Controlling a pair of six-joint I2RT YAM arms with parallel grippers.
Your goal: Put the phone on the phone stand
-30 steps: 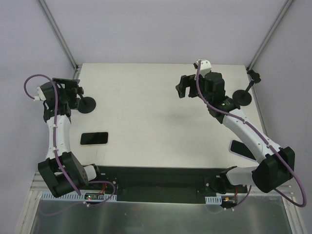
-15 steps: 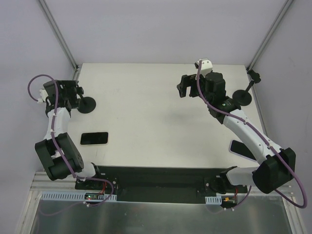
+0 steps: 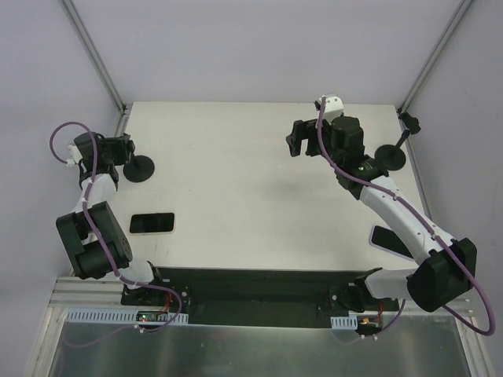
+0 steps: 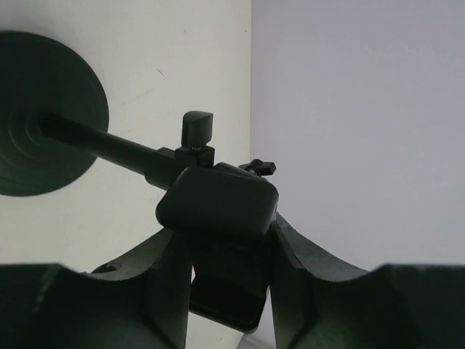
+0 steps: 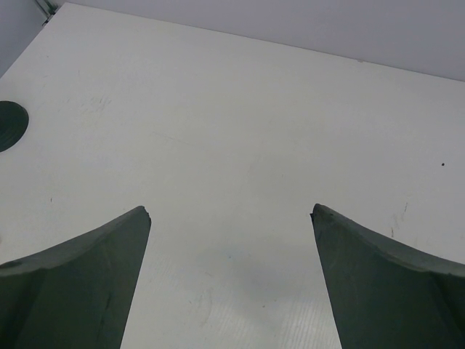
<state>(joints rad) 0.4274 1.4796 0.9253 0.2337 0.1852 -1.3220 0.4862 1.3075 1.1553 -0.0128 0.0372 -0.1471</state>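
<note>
One black phone (image 3: 152, 223) lies flat near phone stand (image 3: 140, 168).

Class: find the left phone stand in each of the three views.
Top external: stand by the table's left edge, at the left gripper.
Left wrist: centre, clamp between the fingers, base upper left.
Right wrist: dark disc at left edge, probably its base.
Shared landmark: white table.

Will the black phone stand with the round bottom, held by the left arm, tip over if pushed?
Probably not easily: the black phone stand has a wide round base, likely weighted. Its thin rod looks stiff, not bendy. A push high up, where the left gripper clamps its head, might tip it sooner.
</note>
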